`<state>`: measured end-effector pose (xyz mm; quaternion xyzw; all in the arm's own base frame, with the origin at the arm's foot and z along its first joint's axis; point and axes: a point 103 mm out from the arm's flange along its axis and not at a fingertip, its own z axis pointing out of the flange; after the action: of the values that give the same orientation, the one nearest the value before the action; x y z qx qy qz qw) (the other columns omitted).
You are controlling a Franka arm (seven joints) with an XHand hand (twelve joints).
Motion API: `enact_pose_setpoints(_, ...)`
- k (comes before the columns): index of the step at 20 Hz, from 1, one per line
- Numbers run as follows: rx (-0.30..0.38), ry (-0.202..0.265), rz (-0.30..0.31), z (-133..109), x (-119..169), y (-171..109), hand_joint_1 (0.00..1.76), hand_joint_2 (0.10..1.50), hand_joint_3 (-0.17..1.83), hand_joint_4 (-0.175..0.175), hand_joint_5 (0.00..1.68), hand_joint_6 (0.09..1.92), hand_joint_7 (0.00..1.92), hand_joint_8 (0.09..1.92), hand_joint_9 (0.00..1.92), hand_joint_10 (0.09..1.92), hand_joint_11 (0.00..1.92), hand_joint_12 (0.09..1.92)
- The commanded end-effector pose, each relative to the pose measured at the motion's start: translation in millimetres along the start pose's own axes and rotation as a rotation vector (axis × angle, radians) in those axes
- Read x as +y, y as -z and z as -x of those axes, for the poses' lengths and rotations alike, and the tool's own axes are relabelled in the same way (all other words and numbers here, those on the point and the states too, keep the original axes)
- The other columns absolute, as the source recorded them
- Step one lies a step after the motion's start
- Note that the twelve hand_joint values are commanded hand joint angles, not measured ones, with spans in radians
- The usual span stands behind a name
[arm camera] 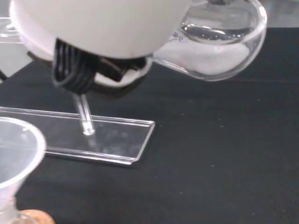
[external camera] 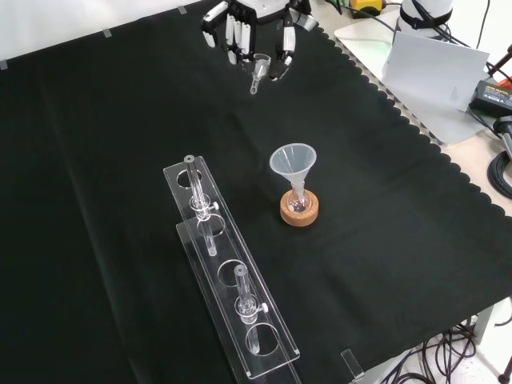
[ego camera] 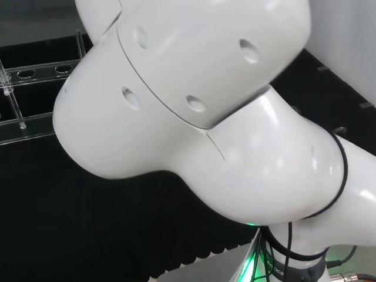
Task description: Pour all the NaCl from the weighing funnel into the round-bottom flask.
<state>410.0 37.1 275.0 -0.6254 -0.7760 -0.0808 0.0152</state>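
In the front view the hand (external camera: 250,24) hangs at the top of the cloth, its fingers curled round a small clear weighing funnel (external camera: 258,70) with the stem pointing down. The wrist view shows the weighing funnel's bulb (arm camera: 219,51) holding white powder, and a thin glass rack tube below the blurred white hand (arm camera: 93,28). A small round-bottom flask (external camera: 299,205) sits in a cork ring (external camera: 299,214) mid-cloth, with a clear plastic funnel (external camera: 293,160) standing in its neck. The hand is well above and behind that funnel, apart from it. Funnel rim (arm camera: 18,144) and cork (arm camera: 32,217) show close by.
A long clear acrylic rack (external camera: 228,272) with round holes and a few thin glass tubes lies left of the flask in the front view; part of it shows as rack (ego camera: 23,100) and rack (arm camera: 93,135). White arm links (ego camera: 194,100) loom large in the head view. A white box (external camera: 436,68) stands off the cloth.
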Motion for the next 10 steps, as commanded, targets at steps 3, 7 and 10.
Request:
enact_pose_setpoints(3, 0.021, 0.065, -0.017, -17, 0, -2, 1.17, 0.58, 0.64, 0.175, 1.58, 0.09, 1.76, 0.09, 1.34, 0.19, 0.24, 1.46)
enact_pose_setpoints(7, 0.019, 0.115, -0.034, -26, 4, -5, 1.17, 0.58, 0.64, 0.175, 1.58, 0.09, 1.76, 0.09, 1.34, 0.19, 0.24, 1.46)
enact_pose_setpoints(10, 0.018, 0.156, -0.046, -33, 6, -7, 1.17, 0.58, 0.64, 0.175, 1.58, 0.09, 1.76, 0.09, 1.34, 0.19, 0.24, 1.46)
